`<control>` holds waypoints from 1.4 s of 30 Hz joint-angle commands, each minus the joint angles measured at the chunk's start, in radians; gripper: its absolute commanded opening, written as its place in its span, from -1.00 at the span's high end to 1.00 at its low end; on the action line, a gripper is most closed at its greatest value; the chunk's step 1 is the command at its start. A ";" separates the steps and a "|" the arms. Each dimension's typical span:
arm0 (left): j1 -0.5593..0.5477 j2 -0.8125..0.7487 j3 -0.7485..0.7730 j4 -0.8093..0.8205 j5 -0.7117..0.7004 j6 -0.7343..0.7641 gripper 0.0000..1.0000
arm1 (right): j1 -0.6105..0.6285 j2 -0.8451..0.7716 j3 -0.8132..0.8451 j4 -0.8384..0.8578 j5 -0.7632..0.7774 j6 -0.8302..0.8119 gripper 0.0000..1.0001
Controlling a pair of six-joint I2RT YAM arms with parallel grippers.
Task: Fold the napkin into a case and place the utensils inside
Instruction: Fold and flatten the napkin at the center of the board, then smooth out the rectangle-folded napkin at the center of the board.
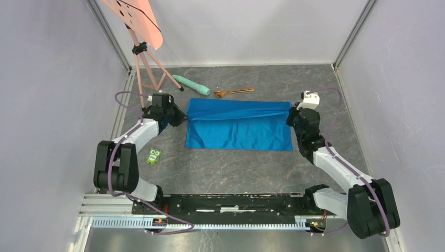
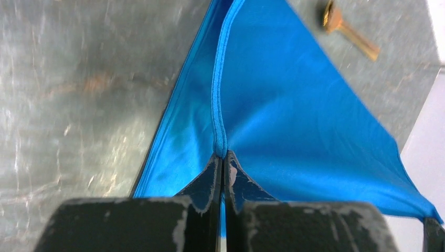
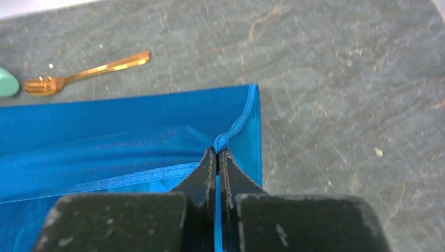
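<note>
The bright blue napkin (image 1: 239,126) lies spread in the middle of the table, its far part lifted and stretched taut between both grippers. My left gripper (image 1: 183,117) is shut on the napkin's hem (image 2: 219,142) at the left edge. My right gripper (image 1: 290,113) is shut on the hem (image 3: 226,137) at the right edge. The copper-gold utensils (image 1: 233,92) lie just beyond the napkin's far edge; a fork shows in the right wrist view (image 3: 78,73), and a head and handle in the left wrist view (image 2: 349,30).
A mint-green cylinder (image 1: 191,84) lies left of the utensils. A pink stand (image 1: 144,58) rises at the far left. A small green toy (image 1: 154,156) sits near the left arm. Grey walls enclose the table.
</note>
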 commanded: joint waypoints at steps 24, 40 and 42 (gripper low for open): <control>-0.002 -0.121 -0.209 -0.080 0.129 0.070 0.95 | -0.006 -0.132 -0.206 -0.221 -0.112 0.036 1.00; -0.002 -0.094 -0.231 -0.088 0.121 0.081 0.95 | -0.005 -0.183 -0.234 -0.249 -0.180 0.074 0.99; -0.003 -0.106 -0.230 -0.095 0.119 0.081 0.95 | -0.006 -0.203 -0.227 -0.260 -0.178 0.073 1.00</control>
